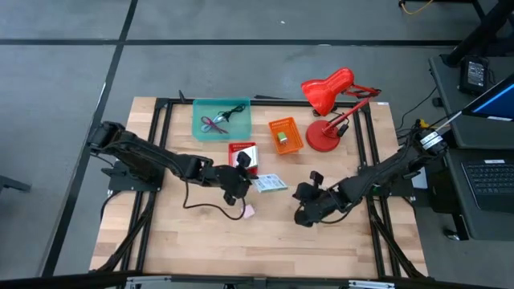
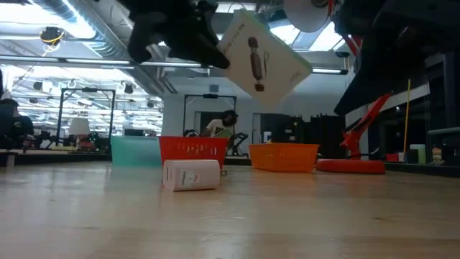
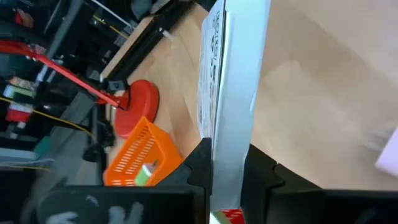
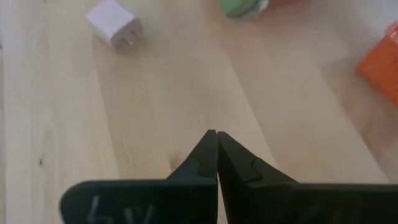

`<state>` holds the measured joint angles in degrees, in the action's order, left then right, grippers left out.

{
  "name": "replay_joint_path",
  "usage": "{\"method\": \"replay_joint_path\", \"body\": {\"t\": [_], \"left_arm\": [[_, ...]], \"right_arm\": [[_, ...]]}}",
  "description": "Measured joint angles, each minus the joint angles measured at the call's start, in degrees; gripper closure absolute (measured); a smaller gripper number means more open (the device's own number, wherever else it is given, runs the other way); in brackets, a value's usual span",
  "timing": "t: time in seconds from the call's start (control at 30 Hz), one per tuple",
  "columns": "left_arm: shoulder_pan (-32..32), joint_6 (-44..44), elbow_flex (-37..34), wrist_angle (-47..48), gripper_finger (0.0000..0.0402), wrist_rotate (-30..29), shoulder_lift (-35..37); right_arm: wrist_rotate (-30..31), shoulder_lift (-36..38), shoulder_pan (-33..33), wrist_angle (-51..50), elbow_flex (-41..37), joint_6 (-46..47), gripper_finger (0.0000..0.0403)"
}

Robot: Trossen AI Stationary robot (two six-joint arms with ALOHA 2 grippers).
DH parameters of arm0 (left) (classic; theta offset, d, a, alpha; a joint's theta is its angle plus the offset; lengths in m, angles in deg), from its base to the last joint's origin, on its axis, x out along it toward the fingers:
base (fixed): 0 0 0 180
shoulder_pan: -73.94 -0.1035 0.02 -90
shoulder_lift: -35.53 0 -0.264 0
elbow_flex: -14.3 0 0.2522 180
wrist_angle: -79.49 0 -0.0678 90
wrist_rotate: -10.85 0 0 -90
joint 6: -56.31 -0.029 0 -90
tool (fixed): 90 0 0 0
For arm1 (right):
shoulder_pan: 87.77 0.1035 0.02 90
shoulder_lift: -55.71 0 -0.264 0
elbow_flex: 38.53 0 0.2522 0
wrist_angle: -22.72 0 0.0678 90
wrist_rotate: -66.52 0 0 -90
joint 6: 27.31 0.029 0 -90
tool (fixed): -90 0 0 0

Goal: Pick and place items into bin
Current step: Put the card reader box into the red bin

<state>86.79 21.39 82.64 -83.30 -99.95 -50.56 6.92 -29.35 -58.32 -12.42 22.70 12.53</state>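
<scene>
My left gripper [image 1: 245, 183] is near the table's middle, shut on a white printed packet [image 1: 270, 183], which the low view shows tilted and well above the wood [image 2: 262, 61]. A pale pink cube [image 1: 247, 211] lies on the table just nearer than the packet, and shows as a small plug block in the right wrist view [image 4: 115, 25]. My right gripper [image 1: 299, 213] hovers right of the cube, shut and holding nothing [image 4: 216, 134]. The teal bin [image 1: 221, 119] at the far side holds cables. My left gripper pinches one end of the packet [image 3: 227, 146] between its two fingers [image 3: 200, 167], one on each flat face. The fingers reach in from the table's left, slanting down. The packet juts out beyond them toward the right, lifted clear of the table and tilted.
A small orange basket [image 1: 285, 135] and a red box [image 1: 242, 154] stand behind the packet. A red desk lamp [image 1: 329, 104] stands at the far right, its round base [image 3: 140, 102] on the wood. Bare wood lies along the table's near side.
</scene>
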Motion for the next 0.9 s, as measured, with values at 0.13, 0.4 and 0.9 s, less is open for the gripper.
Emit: {"method": "replay_joint_path", "body": {"t": [0.13,0.4,0.9], "left_arm": [[0.0,4.2,-4.7,-2.0,0.036,1.7,3.4],[1.7,10.2,-16.4,-16.3,0.036,3.0,9.9],[2.4,23.3,-20.7,-21.3,0.036,2.8,13.7]], "right_arm": [[4.8,0.0,3.3,0.7,0.0,1.3,0.0403],[7.6,0.1,6.7,18.9,-9.4,3.0,0.0403],[13.6,0.1,6.5,54.6,-23.0,-16.4,0.0403]]}}
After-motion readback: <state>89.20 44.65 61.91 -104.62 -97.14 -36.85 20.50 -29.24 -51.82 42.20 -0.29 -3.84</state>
